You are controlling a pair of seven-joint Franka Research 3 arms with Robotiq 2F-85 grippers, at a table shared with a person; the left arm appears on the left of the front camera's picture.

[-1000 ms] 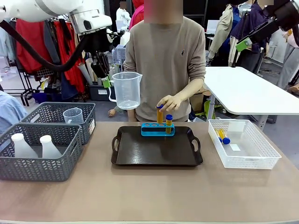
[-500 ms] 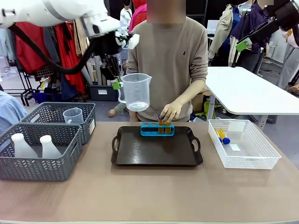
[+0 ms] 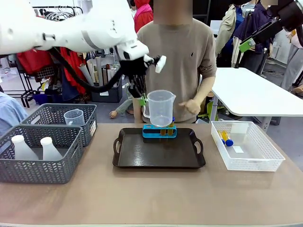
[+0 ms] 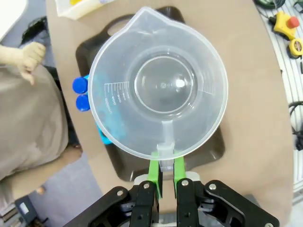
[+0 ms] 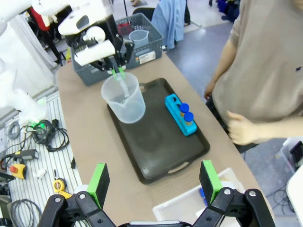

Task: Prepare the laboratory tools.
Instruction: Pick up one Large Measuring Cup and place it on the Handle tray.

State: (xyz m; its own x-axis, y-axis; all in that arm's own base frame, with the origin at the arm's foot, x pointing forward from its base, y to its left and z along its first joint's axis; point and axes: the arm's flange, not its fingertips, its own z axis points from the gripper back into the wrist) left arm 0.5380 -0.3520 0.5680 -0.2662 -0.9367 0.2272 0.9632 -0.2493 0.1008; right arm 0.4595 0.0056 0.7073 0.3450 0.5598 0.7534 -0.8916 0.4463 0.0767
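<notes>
Front view had the clear measuring beaker [image 3: 161, 108] up in the air over the far edge of the dark tray [image 3: 142, 158], upright; the left gripper [image 4: 165, 164] was clamped on its handle, green pads pinching from both sides; at the tray's far edge a blue rack [image 3: 150, 133] held two blue-capped tubes [image 4: 80, 86] of yellow liquid; two more tubes [image 3: 226, 138] lay in the white basket [image 3: 265, 153] right of the tray; two white flasks [image 3: 20, 147] stood in the grey basket [image 3: 42, 172] left of it; the person's hand [image 3: 191, 106] hovered beyond the tray; the right gripper [image 5: 154, 182] hung high up, well to the right of the tray, fingers wide apart, holding nothing.
</notes>
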